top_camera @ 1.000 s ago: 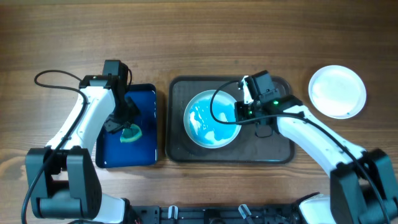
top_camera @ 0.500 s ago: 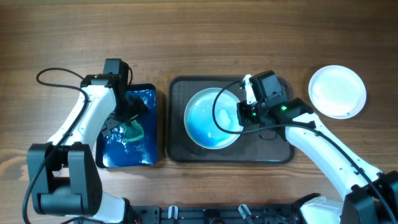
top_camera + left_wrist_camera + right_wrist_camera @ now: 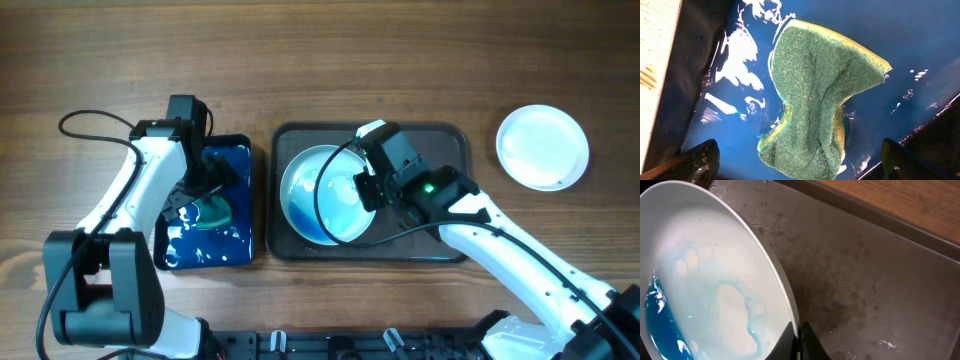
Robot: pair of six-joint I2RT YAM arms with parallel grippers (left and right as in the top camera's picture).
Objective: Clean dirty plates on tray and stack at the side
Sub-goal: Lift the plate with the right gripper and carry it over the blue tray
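Note:
A white plate [image 3: 318, 196] smeared with blue liquid is tipped up on the dark tray [image 3: 450, 140]. My right gripper [image 3: 366, 188] is shut on the plate's right rim. In the right wrist view the fingertips [image 3: 798, 341] pinch that rim, and the blue liquid pools at the low left side of the plate [image 3: 715, 275]. A green and yellow sponge [image 3: 213, 211] lies loose in the blue basin [image 3: 236, 160]. My left gripper [image 3: 200, 196] hangs open just over it. In the left wrist view the sponge [image 3: 815, 100] lies between the wide-apart fingers [image 3: 697, 161].
A clean white plate [image 3: 543, 147] sits on the wood table at the far right. The blue basin holds shallow water [image 3: 920, 45] and stands just left of the tray. Wet streaks mark the tray floor [image 3: 865, 285].
My left gripper opened and let the sponge drop into the basin. My right gripper moved left along the tray and tipped the plate, so the blue liquid ran to one side.

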